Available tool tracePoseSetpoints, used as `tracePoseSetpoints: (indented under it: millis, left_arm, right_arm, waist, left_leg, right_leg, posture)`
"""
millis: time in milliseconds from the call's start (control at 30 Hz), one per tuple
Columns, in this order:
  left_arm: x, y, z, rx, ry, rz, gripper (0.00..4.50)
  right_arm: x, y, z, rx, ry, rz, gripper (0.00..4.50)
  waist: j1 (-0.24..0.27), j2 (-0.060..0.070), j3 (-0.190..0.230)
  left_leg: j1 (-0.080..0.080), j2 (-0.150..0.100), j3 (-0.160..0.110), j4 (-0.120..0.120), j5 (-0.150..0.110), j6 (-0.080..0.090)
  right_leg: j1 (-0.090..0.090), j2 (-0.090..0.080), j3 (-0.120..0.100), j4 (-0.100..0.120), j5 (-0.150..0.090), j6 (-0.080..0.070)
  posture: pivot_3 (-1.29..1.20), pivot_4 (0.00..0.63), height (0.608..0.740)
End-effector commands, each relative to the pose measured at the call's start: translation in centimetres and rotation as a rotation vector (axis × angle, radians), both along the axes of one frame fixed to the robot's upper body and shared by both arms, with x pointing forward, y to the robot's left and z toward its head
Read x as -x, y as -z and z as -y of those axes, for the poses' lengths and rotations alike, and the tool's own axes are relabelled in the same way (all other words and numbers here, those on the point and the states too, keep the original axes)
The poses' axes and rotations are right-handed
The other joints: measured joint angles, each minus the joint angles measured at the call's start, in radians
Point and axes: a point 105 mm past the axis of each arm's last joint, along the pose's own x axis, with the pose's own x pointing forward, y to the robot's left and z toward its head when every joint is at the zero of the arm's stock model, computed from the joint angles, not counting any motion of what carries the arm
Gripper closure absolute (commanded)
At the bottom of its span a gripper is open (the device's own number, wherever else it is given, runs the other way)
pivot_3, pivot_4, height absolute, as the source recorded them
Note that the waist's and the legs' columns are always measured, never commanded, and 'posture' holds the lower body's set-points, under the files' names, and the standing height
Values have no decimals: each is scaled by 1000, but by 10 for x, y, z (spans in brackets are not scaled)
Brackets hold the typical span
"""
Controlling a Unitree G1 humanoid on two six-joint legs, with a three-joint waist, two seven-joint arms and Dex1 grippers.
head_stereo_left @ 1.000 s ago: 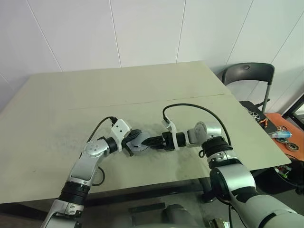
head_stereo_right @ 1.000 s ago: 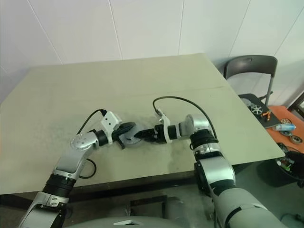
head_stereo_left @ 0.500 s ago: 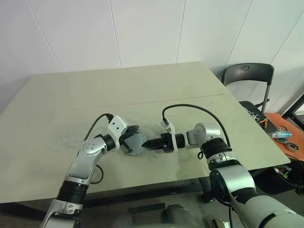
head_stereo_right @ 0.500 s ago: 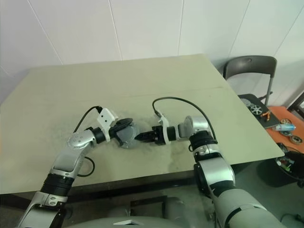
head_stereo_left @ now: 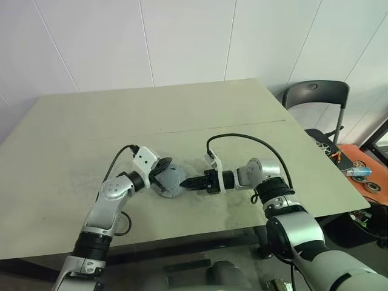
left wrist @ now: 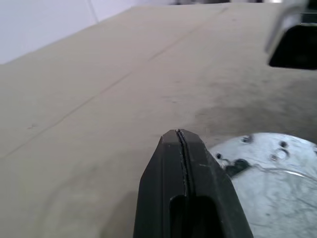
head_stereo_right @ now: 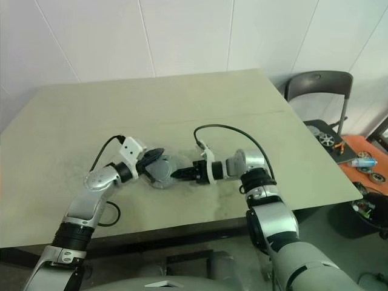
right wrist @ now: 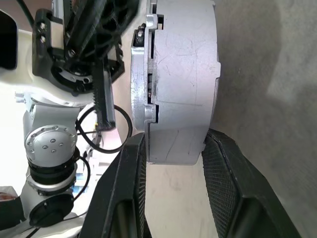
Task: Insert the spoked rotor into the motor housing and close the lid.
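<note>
Silver and closed up, the motor housing (right wrist: 181, 79) is sitting on the table (head_stereo_left: 182, 115) as we are clamping its rim with the right gripper (right wrist: 173, 148), moving the shut left gripper (left wrist: 181, 144) back, clear of the lid.

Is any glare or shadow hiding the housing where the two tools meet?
Left eye view: even light, only soft shadow on the table under the arms. Left wrist view: the motor housing's silver face shines brightly beside the shut left tool, but its marks stay readable. Right wrist view: the housing's rim is evenly lit in the right tool's grip, with its seam visible.
</note>
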Motion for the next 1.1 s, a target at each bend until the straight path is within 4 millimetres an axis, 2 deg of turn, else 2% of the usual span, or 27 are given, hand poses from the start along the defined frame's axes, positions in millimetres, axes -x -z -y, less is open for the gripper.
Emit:
tracePoseSetpoints:
  millis: [33, 233, 367, 500, 600, 767, 967, 1100]
  left_arm:
    - [-13, -25, -18, 78, -116, 75, 4500]
    - [-17, -33, -36, 175, -224, 81, 4500]
    - [-12, -40, -39, 331, -226, 40, 4500]
    - [-2, -34, -45, 430, -234, -28, 4500]
    - [7, -31, -42, 510, -210, -75, 3892]
    - [11, -33, -38, 597, -201, -113, 2145]
    - [13, -41, -29, 661, -142, -126, 84]
    - [13, -42, -25, 668, -123, -128, 34]
  right_arm:
    - [-13, -17, -8, -107, 73, 7, 3200]
    - [-21, -32, -10, -257, 148, -56, 3200]
    - [-24, -36, -12, -323, 185, -74, 3200]
    - [-34, -63, -8, -519, 251, -50, 3200]
    - [-37, -73, -9, -591, 269, -43, 3200]
    - [-35, -80, -17, -649, 260, -46, 3200]
    - [-35, -79, -17, -651, 269, -40, 3200]
    - [-36, -79, -16, -653, 275, -36, 3200]
  waist:
    - [1, 0, 0]
    - [3, 0, 0]
    - [3, -1, 0]
    - [3, -1, 0]
    - [4, -1, 0]
    - [3, -1, 0]
    - [3, -1, 0]
    - [3, -1, 0]
  left_leg:
    - [0, 0, 0, 0, 0, 0]
    - [-3, 0, 0, 0, 0, 0]
    - [-8, 0, 0, 1, 0, 0]
    - [-14, 0, -1, 2, 0, 0]
    - [-15, 0, -1, 1, 0, 0]
    - [-15, -1, -1, 4, 0, 0]
    - [-15, -1, -1, 5, 0, 0]
    - [-15, -1, -1, 5, 0, 0]
  right_leg:
    - [0, 0, 0, 0, 0, 0]
    - [-1, -1, 0, -1, 3, -4]
    - [-5, -1, 0, -2, 3, -4]
    - [-11, -1, 0, -1, 3, -4]
    - [-11, -2, -1, -1, 3, -4]
    - [-10, -2, -1, -1, 4, -3]
    - [-10, -1, -1, -1, 4, -3]
    - [-10, -1, -1, -1, 4, -3]
  posture:
    - [0, 0, 740]
    - [0, 0, 740]
    - [0, 0, 740]
    - [0, 0, 740]
    - [0, 0, 740]
    - [0, 0, 740]
    - [0, 0, 740]
    - [0, 0, 740]
